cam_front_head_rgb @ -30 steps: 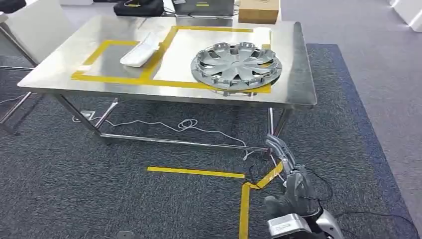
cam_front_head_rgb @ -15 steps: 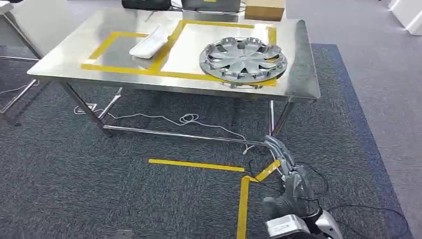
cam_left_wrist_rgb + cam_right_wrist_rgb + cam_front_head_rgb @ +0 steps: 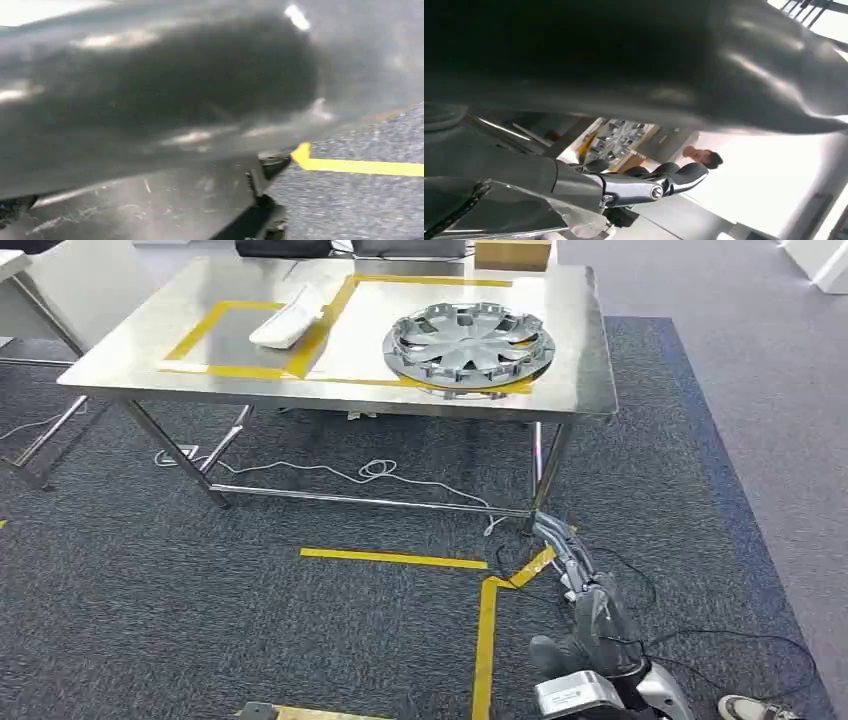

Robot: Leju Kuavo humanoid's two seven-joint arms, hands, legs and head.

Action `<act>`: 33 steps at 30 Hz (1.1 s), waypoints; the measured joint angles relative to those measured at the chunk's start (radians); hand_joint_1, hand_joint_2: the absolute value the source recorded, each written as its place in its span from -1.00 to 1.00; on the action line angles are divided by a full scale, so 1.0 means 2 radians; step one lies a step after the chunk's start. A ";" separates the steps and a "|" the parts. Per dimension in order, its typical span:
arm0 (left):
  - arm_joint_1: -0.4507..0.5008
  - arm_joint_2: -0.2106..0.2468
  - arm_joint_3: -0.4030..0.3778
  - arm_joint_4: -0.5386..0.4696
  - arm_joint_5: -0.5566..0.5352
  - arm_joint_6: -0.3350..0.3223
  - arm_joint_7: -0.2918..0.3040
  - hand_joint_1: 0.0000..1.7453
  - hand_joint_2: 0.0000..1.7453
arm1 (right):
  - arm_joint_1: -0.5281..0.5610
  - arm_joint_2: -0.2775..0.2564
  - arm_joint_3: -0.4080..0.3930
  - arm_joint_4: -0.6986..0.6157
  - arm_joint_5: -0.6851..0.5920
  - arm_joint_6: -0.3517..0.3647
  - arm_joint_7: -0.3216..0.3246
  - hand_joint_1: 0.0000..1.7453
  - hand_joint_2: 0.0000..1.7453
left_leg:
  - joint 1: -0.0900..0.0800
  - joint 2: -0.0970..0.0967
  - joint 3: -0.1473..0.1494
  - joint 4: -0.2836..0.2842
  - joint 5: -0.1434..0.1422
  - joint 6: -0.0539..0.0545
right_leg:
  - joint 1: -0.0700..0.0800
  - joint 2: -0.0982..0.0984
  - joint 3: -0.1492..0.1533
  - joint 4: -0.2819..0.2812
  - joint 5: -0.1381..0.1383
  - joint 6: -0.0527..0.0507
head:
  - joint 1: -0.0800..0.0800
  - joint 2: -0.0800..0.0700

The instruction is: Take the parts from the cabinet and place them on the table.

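Head view, near to far. At 5 o'clock the right robot hand [image 3: 592, 625] hangs low beside the body over the dark grey carpet [image 3: 250, 620], fingers extended toward the floor and apart, grasping nothing; the right wrist view confirms a released hand [image 3: 649, 182]. The left robot hand's state cannot be told. Yellow floor tape [image 3: 486, 635] forms a corner just left of the hand. Toward 12 o'clock stands the stainless-steel desk [image 3: 580, 360], carrying a silver spoked wheel cover [image 3: 468, 343] inside its yellow-taped square and, at 11 o'clock, a white curved plastic part [image 3: 285, 325] across the neighbouring tape border. Both parts appear delivered; judged best practice: keep the arms tucked while stepping clear of the white cable [image 3: 370, 475] beneath the desk.
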 joint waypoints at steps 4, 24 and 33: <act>0.000 0.001 0.000 0.000 -0.002 -0.001 0.000 -1.00 -1.00 | 0.000 0.000 0.000 0.000 0.000 0.000 0.000 -1.00 -1.00 | 0.001 0.000 -0.017 0.107 -0.050 -0.004 | 0.002 -0.001 -0.016 0.003 0.015 -0.001 | 0.000 0.000; 0.000 0.002 0.000 0.000 -0.007 -0.002 -0.003 -1.00 -1.00 | -0.001 0.000 0.002 0.000 0.002 -0.001 0.005 -1.00 -1.00 | -0.005 0.002 0.032 -0.052 0.039 0.020 | 0.006 0.001 0.023 0.007 -0.009 0.019 | 0.004 0.000; 0.001 0.003 0.000 0.000 -0.008 -0.002 -0.005 -1.00 -1.00 | 0.000 0.000 0.005 0.000 0.003 -0.002 0.003 -1.00 -1.00 | 0.000 0.000 -0.023 0.091 -0.043 -0.005 | 0.004 -0.001 0.006 -0.003 0.004 -0.003 | 0.001 0.000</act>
